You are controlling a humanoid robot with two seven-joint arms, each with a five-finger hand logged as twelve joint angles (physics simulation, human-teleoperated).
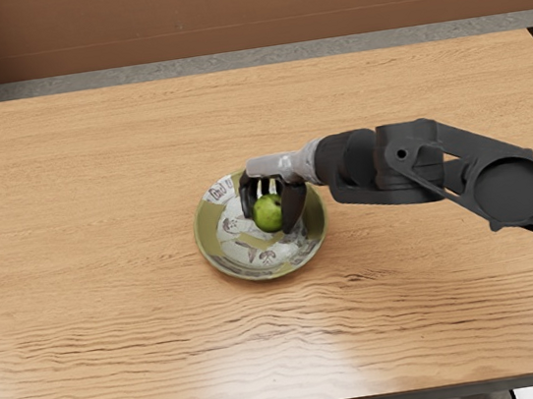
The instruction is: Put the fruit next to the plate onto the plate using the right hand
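Fingers of the right hand [271, 199] wrap one green fruit [268, 213] over one plate [216, 246].

Head view, sole camera: mounted high over the table's [96, 184] near edge at 6 o'clock, tilted down toward the brown wall [239, 5] at 12 o'clock. Middle distance; far corners framed, near corners cropped; plate [210, 250] about centre.

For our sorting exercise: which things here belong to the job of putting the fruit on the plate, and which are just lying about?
Job: green fruit, plate, right hand gripping the fruit.
Just there: wooden table, brown wall behind it.
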